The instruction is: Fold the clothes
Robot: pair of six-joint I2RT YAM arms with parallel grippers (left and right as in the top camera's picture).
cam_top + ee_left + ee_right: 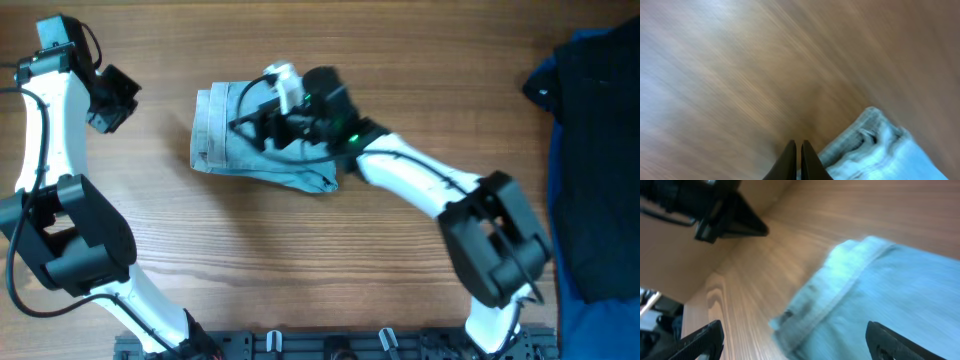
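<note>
A folded pair of light blue jeans [240, 140] lies in the middle of the wooden table. My right gripper [262, 125] hovers over the jeans, open and empty; in the right wrist view its fingers [795, 340] are spread wide over the denim [880, 290]. My left gripper [108, 100] is off to the left of the jeans, above bare wood. In the left wrist view its fingers [799, 150] are shut and empty, with the jeans' waistband corner [875, 145] just to the right.
A pile of dark blue and black clothes [595, 150] lies at the right edge of the table. The left arm's gripper also shows in the right wrist view [725, 215], at the top left.
</note>
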